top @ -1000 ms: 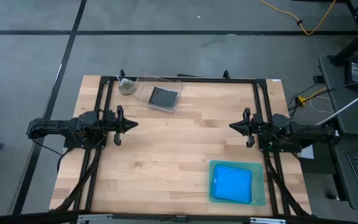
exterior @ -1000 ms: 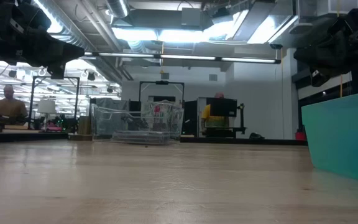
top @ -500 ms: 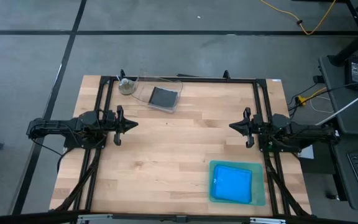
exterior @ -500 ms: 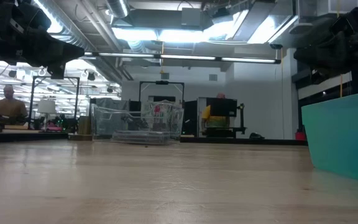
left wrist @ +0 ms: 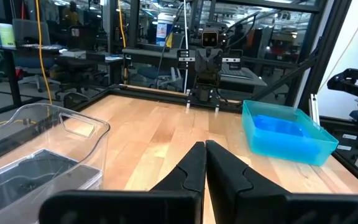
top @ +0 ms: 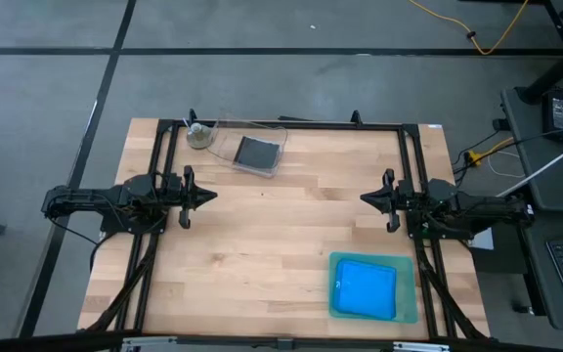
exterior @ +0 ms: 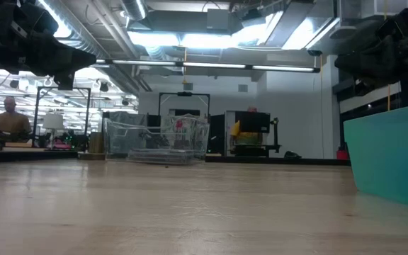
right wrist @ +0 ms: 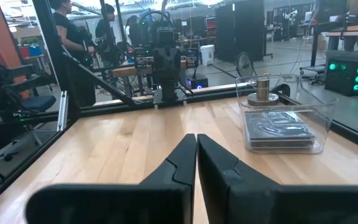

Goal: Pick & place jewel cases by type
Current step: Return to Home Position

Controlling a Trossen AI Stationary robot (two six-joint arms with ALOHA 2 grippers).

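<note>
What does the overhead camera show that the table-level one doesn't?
Only the high view looks into the containers: a dark case lies in the clear tub and a blue case in the green tray. It also shows both arms in full at the table's sides, with the left end effector and right end effector. Only the low view shows the room behind, with a person and ceiling lights. Both show the wooden table, tub and tray.

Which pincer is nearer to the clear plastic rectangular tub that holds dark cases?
Left. The left pincer is close to the clear plastic rectangular tub, on the same side of the table. The right pincer is at the opposite side, clearly farther.
</note>
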